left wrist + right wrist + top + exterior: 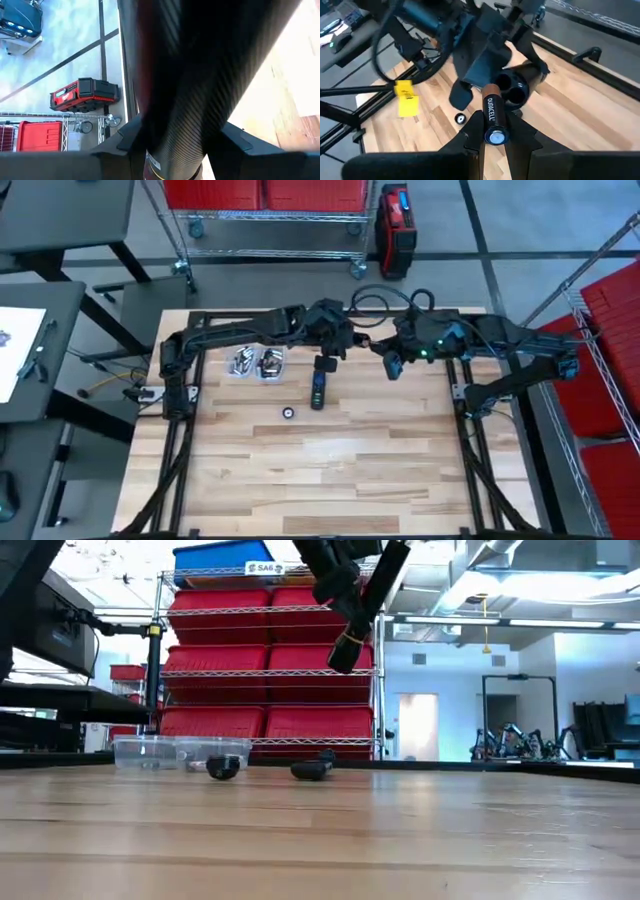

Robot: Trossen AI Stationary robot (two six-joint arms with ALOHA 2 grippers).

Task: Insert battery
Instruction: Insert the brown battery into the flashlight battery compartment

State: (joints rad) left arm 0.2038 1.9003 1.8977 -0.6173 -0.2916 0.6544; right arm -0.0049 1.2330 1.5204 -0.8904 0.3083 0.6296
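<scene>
Right gripper [491,131] is clamped on a battery [491,116], copper end pointing fwd toward the open end of a torch [516,89] held up by the left gripper [331,342]. In the left wrist view the black ribbed torch body [195,90] fills the frame between that arm's fingers, so left is closed on it. Both held above the table [330,470], near its far edge, grippers close together mid-air.

Progress, my read: pickup of both parts is done, end cap looks already off. The small round black piece on the table [288,413] may be that cap, can't confirm. Battery tip sits just short of the torch mouth, not yet inside; the holder shows round bays, and I can't tell if any is filled.

Left to do: line up, push the battery in, prob. more cells after. A dark remote-like object [318,392] lies on the table under the left gripper, and two clear tubs [255,363] of small metal parts sit beside it.
</scene>
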